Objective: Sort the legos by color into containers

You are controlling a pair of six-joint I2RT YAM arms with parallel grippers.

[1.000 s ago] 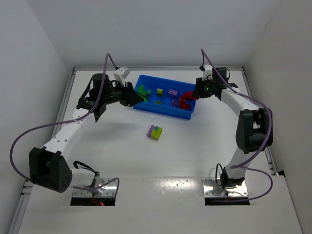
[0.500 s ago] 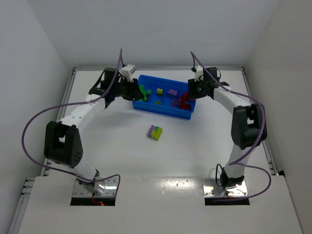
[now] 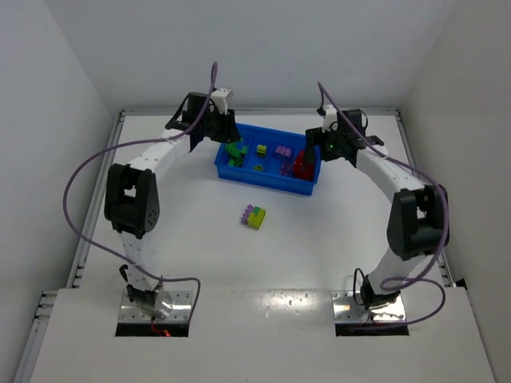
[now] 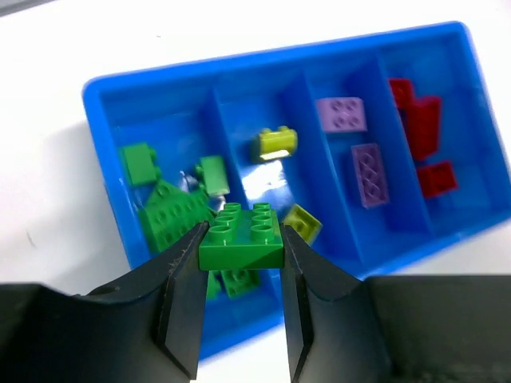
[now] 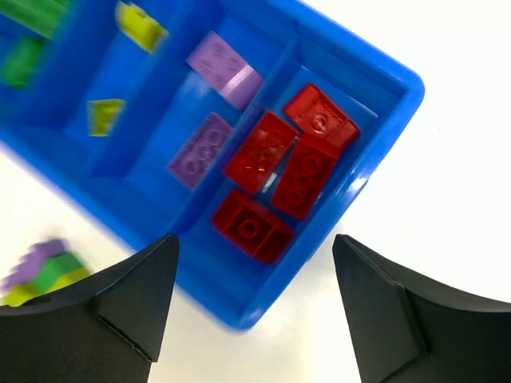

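The blue tray (image 3: 265,183) of containers lies at the back of the table. My left gripper (image 3: 229,137) hangs over its left end, shut on a green lego (image 4: 239,249) between the fingers (image 4: 185,279). Below it the compartments hold green legos (image 4: 169,214), yellow-green ones (image 4: 277,142), purple ones (image 4: 343,113) and red ones (image 4: 419,128). My right gripper (image 5: 255,239) is open and empty above the tray's right end, over several red legos (image 5: 295,159). A purple, green and yellow-green cluster (image 3: 255,216) sits on the table in front of the tray.
White walls close in the table at the back and both sides. A metal rail (image 3: 94,203) runs along the left edge. Purple cables loop from both arms. Both arm bases stand at the near edge.
My right gripper's jaws have opened wide over the red compartment. The left arm has swung toward the back and brought the green lego over the tray's left end.
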